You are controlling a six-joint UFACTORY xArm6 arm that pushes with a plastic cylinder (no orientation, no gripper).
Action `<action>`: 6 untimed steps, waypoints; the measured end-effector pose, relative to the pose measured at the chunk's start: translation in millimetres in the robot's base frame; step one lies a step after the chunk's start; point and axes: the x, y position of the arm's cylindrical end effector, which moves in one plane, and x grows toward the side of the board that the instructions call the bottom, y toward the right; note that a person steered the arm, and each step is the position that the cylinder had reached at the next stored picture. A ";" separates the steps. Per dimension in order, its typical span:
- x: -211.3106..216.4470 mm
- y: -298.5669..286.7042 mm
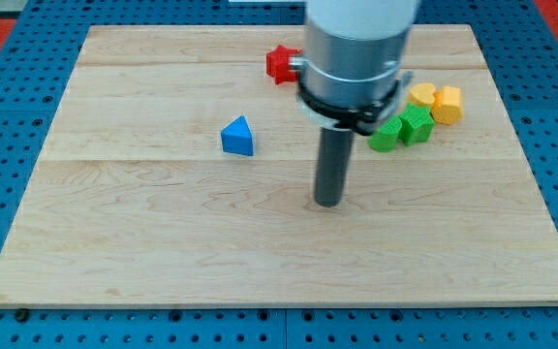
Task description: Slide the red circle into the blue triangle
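Note:
The blue triangle [238,137] sits on the wooden board left of centre. A red block [281,64] lies near the view's top, partly hidden behind my arm, so its shape cannot be made out. My tip [328,202] rests on the board to the right of and below the blue triangle, well below the red block, touching no block.
Two green blocks [402,129] lie at the right, next to two yellow blocks [437,101] just above them. The wooden board [163,252] lies on a blue pegboard surface. My arm's grey body hides part of the board's top middle.

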 end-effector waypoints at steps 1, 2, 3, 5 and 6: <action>-38.3 -12.1; -94.7 16.9; -156.0 28.5; -252.2 98.1; -267.5 86.9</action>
